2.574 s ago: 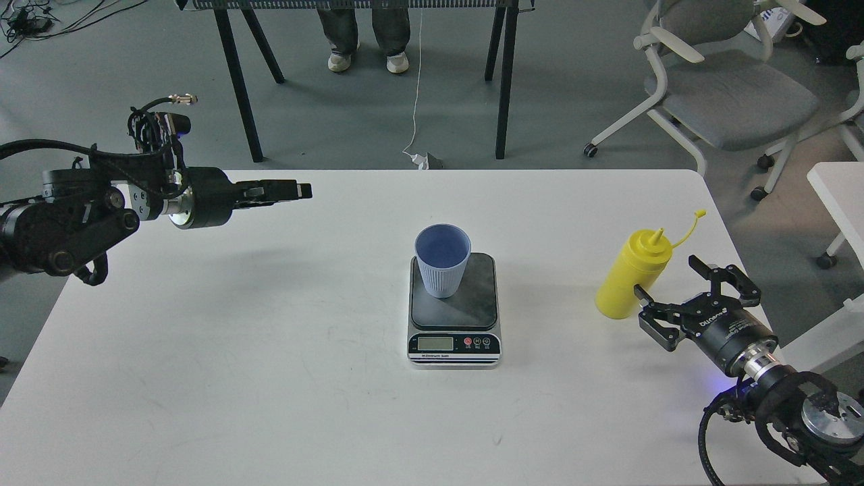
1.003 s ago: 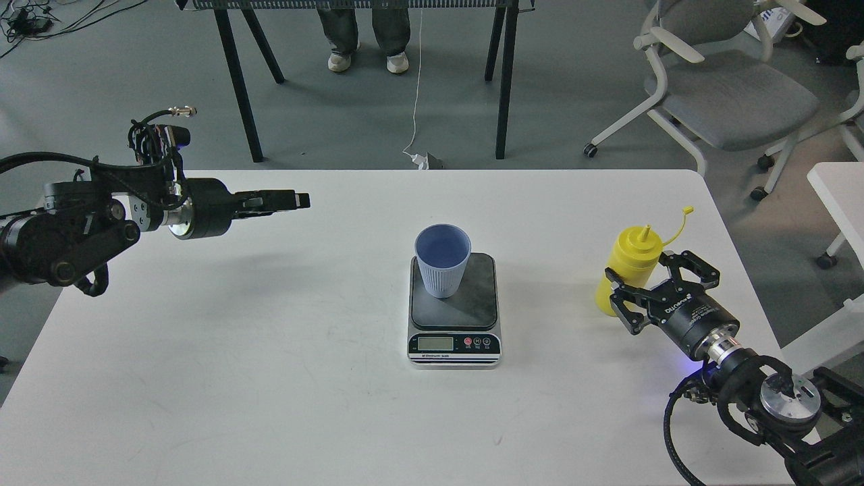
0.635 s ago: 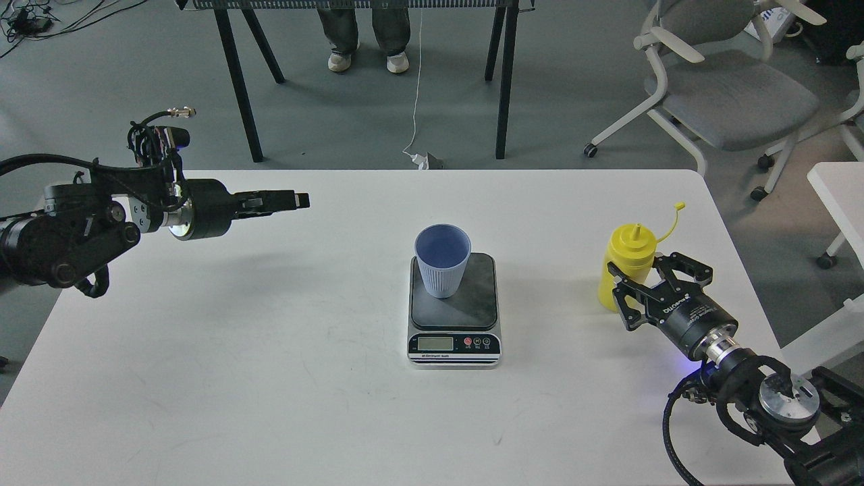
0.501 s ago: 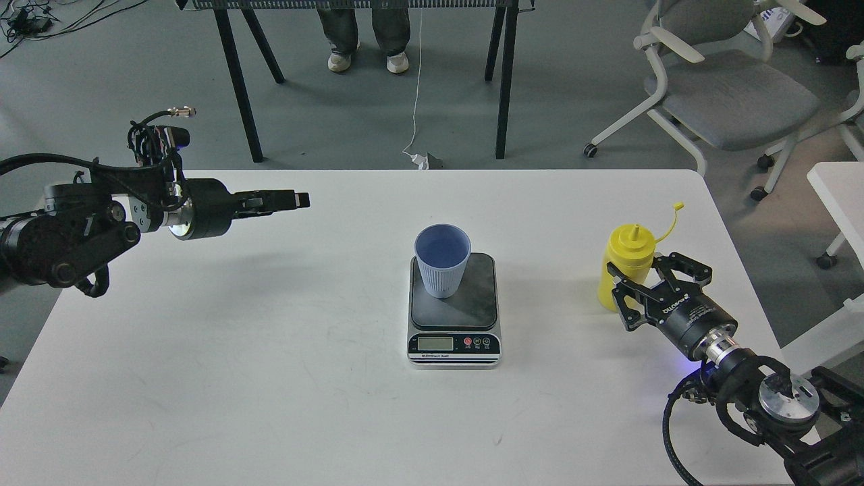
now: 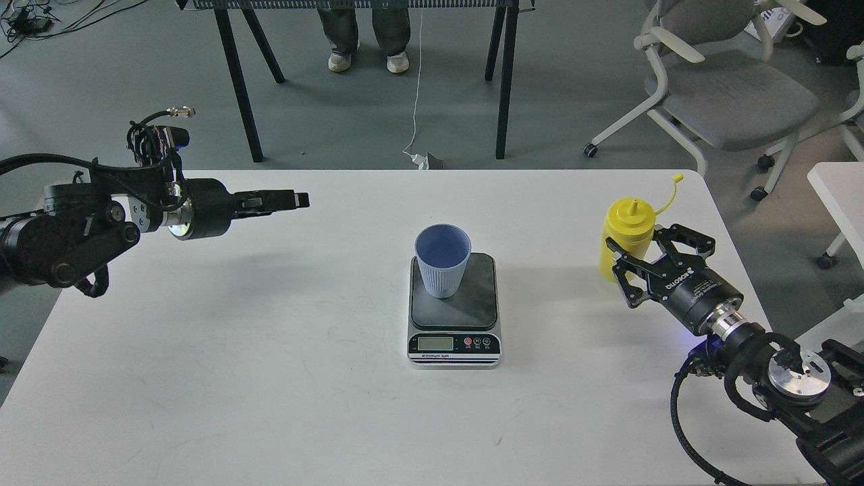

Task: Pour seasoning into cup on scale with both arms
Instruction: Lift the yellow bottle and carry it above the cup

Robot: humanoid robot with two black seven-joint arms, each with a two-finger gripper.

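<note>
The yellow seasoning bottle (image 5: 628,226) is upright at the right side of the table, its cap strap sticking up to the right. My right gripper (image 5: 638,243) is shut on the bottle's upper body, one finger on each side, and the bottle's base is hidden behind it. The light blue ribbed cup (image 5: 442,260) stands upright on the back left part of the scale (image 5: 474,297) in the middle of the table. My left gripper (image 5: 299,200) hovers over the table's back left, pointing right, fingers together and empty, well left of the cup.
The white table (image 5: 270,378) bears only the scale and cup. Its right edge runs close behind my right arm. Beyond it are office chairs (image 5: 715,88), another white table (image 5: 840,196), black table legs (image 5: 503,81) and a standing person's feet (image 5: 368,62).
My right gripper closed around the bottle and has now raised it up and slightly back. My left arm has stayed still over the last second.
</note>
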